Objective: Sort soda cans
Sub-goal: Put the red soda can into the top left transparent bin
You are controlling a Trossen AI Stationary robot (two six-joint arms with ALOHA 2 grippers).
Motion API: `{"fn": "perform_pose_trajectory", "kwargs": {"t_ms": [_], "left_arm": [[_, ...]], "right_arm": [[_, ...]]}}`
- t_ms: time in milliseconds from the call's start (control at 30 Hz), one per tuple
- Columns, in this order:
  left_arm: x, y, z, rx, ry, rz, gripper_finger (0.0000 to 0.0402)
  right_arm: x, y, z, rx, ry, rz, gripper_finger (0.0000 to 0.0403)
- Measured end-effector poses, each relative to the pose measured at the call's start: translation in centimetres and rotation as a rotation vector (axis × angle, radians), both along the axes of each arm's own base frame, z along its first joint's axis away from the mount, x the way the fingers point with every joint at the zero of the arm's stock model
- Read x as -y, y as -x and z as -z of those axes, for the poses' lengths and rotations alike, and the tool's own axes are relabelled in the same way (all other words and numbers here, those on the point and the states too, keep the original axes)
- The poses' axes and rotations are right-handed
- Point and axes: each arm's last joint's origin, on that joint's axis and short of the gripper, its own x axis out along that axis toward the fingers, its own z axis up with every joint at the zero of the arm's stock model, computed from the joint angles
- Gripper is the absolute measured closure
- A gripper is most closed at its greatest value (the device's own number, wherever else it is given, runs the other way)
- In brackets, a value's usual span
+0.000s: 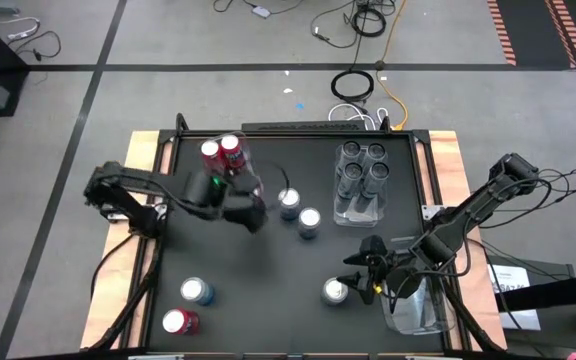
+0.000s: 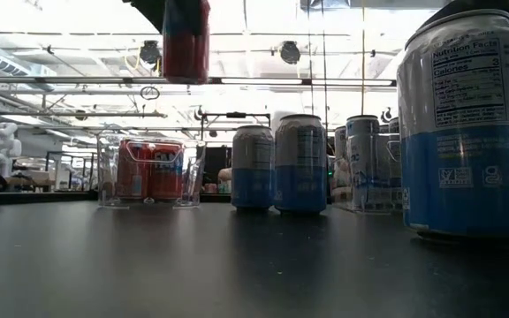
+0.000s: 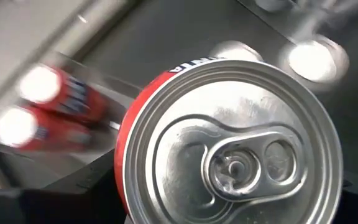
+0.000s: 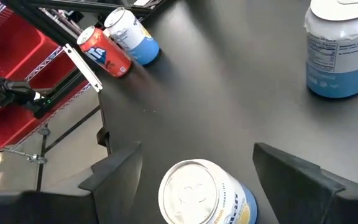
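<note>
The left gripper (image 1: 253, 208) hovers beside the tray (image 1: 236, 172) holding two red cans (image 1: 224, 152); the right gripper (image 1: 360, 282) is near a blue-and-silver can (image 1: 335, 291).

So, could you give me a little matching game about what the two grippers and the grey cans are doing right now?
Things:
A. left gripper
B. right gripper
C. grey cans

States:
1. standing together in a clear tray
2. open, with a blue can standing beyond its fingers
3. holding a red can up off the table

Pairs: A-3, B-2, C-1
</note>
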Motion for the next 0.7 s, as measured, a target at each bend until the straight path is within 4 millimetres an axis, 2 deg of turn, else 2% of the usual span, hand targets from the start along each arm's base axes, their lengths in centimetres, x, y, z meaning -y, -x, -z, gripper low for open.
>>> {"fn": "perform_pose_trajectory", "kwargs": {"t_ms": [133,267,433,567,700], "left_arm": [[-2.8,1.0,-1.2,-0.041,-0.078,0.025,0.0083],[-5.6,1.5,-0.5,-0.15,-0.137,0.048,0.0083],[-8.5,2.6,2.5,-0.261,-0.13,0.062,0.0083],[-10.0,3.4,5.9,-0.17,-0.022,0.135,0.0083],[-11.4,4.3,8.5,-0.077,0.024,0.134,0.0083]], "right_arm": [[0.3,-0.2,0.0,0.001,-0.004,0.015,0.0105],[0.6,-0.4,0.0,0.002,-0.022,0.042,0.0105],[1.0,-0.7,0.0,0.004,-0.043,0.077,0.0105],[1.4,-1.0,0.0,0.006,-0.054,0.103,0.0105],[1.8,-1.2,0.0,0.01,-0.083,0.144,0.0105]]}}
